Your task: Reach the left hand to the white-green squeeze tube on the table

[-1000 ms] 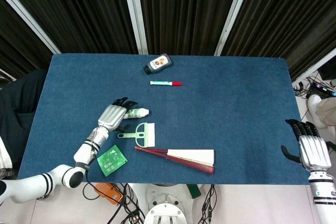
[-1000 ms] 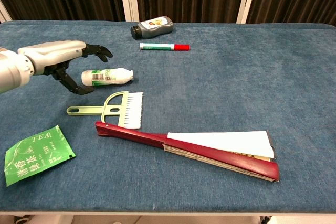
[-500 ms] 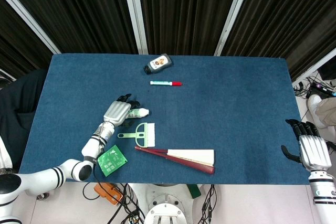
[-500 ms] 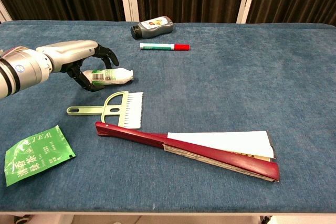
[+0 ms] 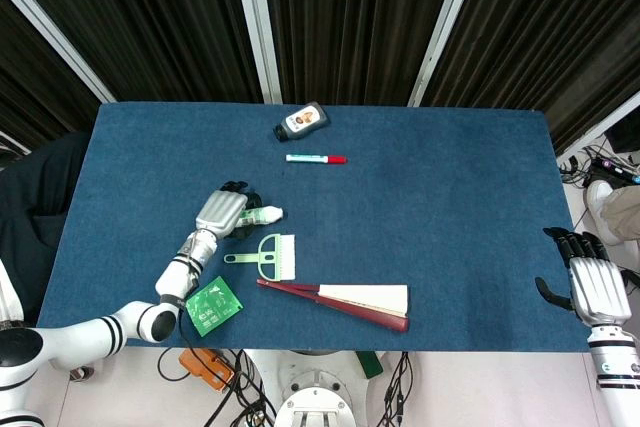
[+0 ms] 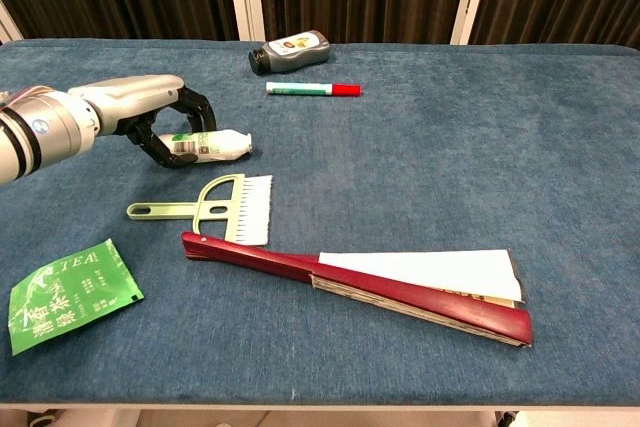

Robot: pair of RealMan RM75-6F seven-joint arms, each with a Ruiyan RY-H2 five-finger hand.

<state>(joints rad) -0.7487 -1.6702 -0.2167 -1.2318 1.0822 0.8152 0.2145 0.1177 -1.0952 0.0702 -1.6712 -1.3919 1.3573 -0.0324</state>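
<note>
The white-green squeeze tube (image 5: 264, 214) (image 6: 218, 144) lies on its side on the blue table (image 5: 450, 207), cap end pointing right. My left hand (image 5: 224, 212) (image 6: 148, 113) is at the tube's left end. Its dark fingers (image 6: 196, 107) curl over the top and the thumb hooks under, so the hand grips that end; the covered part is hidden. My right hand (image 5: 596, 287) hovers above the table's near right edge, far from the tube, fingers apart and holding nothing. The chest view does not show it.
A pale green brush (image 6: 232, 208) lies just in front of the tube. Nearer still are a red folding fan (image 6: 400, 283) and a green tea packet (image 6: 68, 292). A red-capped marker (image 6: 312, 89) and a dark bottle (image 6: 290, 50) lie behind.
My left hand slid forward to the tube and its fingers, spread a second ago, have curled around the tube's left end. The right hand has not moved.
</note>
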